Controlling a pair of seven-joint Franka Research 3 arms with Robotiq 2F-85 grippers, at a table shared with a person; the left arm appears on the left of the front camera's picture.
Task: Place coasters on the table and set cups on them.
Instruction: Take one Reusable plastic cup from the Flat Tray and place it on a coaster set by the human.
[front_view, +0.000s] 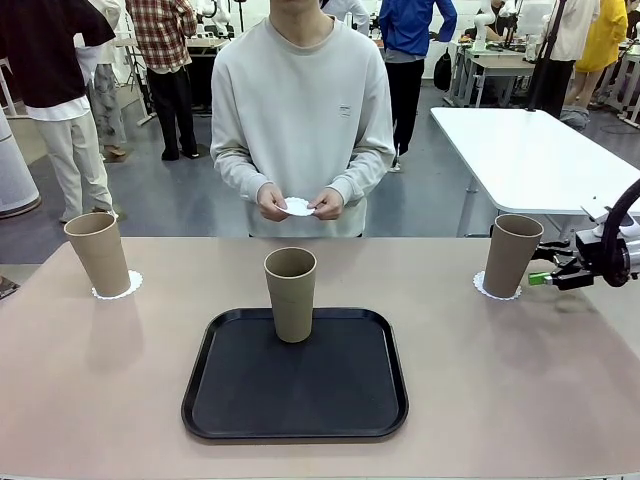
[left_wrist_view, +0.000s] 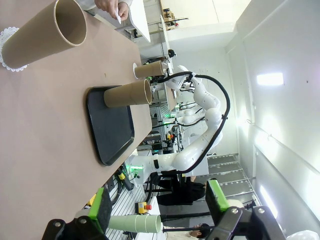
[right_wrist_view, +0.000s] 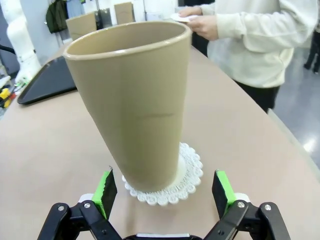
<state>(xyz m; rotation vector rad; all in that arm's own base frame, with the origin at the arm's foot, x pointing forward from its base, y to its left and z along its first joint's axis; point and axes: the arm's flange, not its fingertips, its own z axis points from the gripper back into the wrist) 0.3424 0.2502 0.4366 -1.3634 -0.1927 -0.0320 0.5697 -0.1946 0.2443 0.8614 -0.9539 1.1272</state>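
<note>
Our right gripper (front_view: 545, 278) has its green pads spread wide and nothing clamped; it sits just beside the tall tapered tan-brown paper cup (front_view: 511, 254) at the right end of the long beige-pink table (front_view: 500, 390). That cup stands upright on a small round white lacy paper doily (front_view: 497, 291); in the right wrist view more lace shows on one side of its base than on the other. Our left gripper (left_wrist_view: 159, 205) likewise has its pads apart, with nothing between them. A second such cup (front_view: 97, 253) sits on its own doily (front_view: 118, 285) at the left end; the third cup (front_view: 291, 293) stands on the black rounded-corner tray (front_view: 300, 395) with no coaster under it; the person's hands (front_view: 327, 204) hold the last doily (front_view: 298, 207).

The nearest risk, we judge, is on the right; the cup is tall, light and narrow at the foot, so a pad brushing it on the way out could tip it or slide it off the lace. The doily is thin paper; a low finger could snag it and drag the cup along. For the third cup, we could meet the person's hands if we reach the spot where the doily is being laid; we could also crush the paper wall by gripping too hard.
</note>
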